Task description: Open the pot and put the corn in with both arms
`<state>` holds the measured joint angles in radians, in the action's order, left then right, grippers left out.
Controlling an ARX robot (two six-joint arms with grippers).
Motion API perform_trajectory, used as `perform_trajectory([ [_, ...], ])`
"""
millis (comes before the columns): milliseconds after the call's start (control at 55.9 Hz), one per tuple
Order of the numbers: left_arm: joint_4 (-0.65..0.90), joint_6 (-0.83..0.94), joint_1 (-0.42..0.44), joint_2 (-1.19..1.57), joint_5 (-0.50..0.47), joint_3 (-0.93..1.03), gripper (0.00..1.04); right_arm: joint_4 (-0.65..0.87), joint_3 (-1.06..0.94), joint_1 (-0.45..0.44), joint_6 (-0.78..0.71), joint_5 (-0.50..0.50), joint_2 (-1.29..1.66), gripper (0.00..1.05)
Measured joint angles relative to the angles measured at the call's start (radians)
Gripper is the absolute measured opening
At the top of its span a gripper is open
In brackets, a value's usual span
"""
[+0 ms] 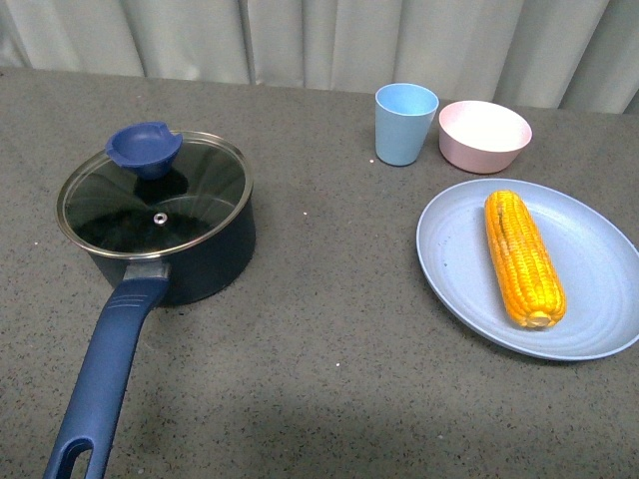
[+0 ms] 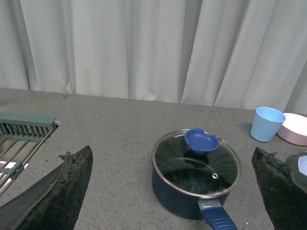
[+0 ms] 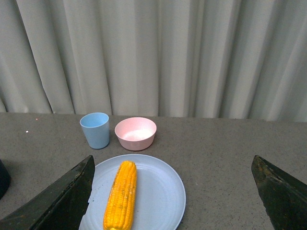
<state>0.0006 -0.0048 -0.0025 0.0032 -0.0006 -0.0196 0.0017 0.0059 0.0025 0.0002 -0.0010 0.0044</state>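
Front view. A dark navy round saucepan [image 1: 205, 261] stands on the grey speckled counter [image 1: 329, 349], left of centre. It is closed by a glass lid with a metal rim [image 1: 200, 190]. The lid's blue knob [image 1: 145, 148] sits at about the lid's middle. The saucepan's long blue handle [image 1: 105, 359], with a hole at its end, points toward the camera.

To the right, well apart from the saucepan, a husked yellow-orange corn cob [image 1: 523, 257] lies lengthwise on a pale blue round plate [image 1: 594, 264]. Beyond the plate, a pale blue cup [image 1: 405, 122] stands upright just beside a pink bowl [image 1: 484, 135], cup to the left. Pale pleated curtains [image 1: 349, 40] close off the back of the counter. Neither arm appears in this view.

Left wrist view. The left end effector [image 2: 170, 151] is spread wide and holds nothing. Its two dark fingers [image 2: 57, 191] frame the lidded saucepan, which stands between and beyond them without contact. A grey-green rack with metal bars [image 2: 24, 129] sits at the counter's edge on one side.

Right wrist view. The right end effector [image 3: 172, 158] is likewise spread wide and empty. Its dark fingers [image 3: 57, 201] flank the plate, and the corn cob rests there untouched, with cup and bowl behind it.
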Motion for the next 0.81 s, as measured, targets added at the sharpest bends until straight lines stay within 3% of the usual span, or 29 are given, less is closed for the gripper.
perform_trajectory([
  [125, 0.000, 0.000, 0.000, 0.000, -0.002, 0.000, 0.98, 0.000, 0.000, 0.000, 0.000, 0.000, 0.000, 0.96],
  [197, 0.023, -0.021, -0.061, 0.055, -0.222, -0.001, 0.98, 0.000, 0.000, 0.000, 0.000, 0.000, 0.000, 0.96],
  [268, 0.108, -0.054, -0.069, 0.171, -0.298, -0.002, 0.98, 0.000, 0.000, 0.000, 0.000, 0.001, 0.000, 0.96],
  [591, 0.859, -0.149, -0.052, 1.065, -0.176, -0.151, 0.98, 0.000, 0.000, -0.001, 0.000, 0.000, 0.000, 0.96],
  [698, 0.978, -0.165, -0.068, 1.318, -0.142, -0.249, 0.98, 0.000, 0.000, -0.001, 0.000, 0.000, 0.000, 0.96],
  [805, 0.997, -0.174, -0.087, 1.500, -0.117, -0.343, 0.98, 0.000, 0.000, -0.001, 0.000, 0.000, 0.000, 0.96],
])
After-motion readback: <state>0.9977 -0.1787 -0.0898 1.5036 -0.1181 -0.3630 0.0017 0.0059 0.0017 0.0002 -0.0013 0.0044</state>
